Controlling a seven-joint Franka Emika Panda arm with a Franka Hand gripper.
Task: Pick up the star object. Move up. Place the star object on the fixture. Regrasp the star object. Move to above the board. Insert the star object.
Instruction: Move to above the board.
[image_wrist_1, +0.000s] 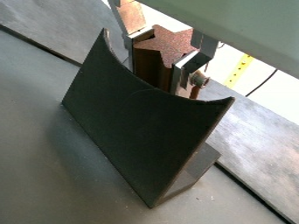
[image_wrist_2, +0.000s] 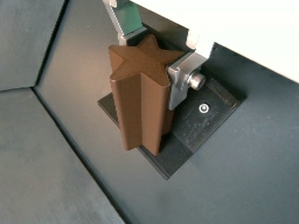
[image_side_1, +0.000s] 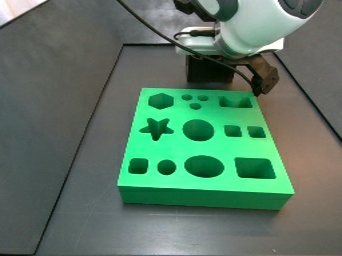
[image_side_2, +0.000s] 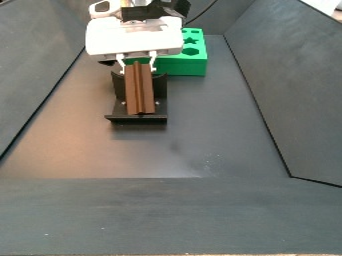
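The brown star object (image_wrist_2: 140, 96) leans at a slant in the dark fixture (image_wrist_2: 197, 129). My gripper (image_wrist_2: 149, 52) is shut on its top end, with a silver finger (image_wrist_2: 179, 79) pressed to its side. In a wrist view the star object (image_wrist_1: 162, 45) shows behind the fixture's curved wall (image_wrist_1: 140, 122), between the gripper's (image_wrist_1: 155, 54) plates. In a side view the gripper (image_side_2: 138, 62) holds the star object (image_side_2: 138, 90) down onto the fixture (image_side_2: 135, 117). The green board (image_side_1: 201, 150) lies in front of the fixture (image_side_1: 205, 70) and star object (image_side_1: 263, 76).
The board (image_side_2: 197, 55) sits just beside the gripper in a side view. Dark sloped walls enclose the grey floor on both sides. A cable runs from the arm (image_side_1: 254, 25) over the back wall.
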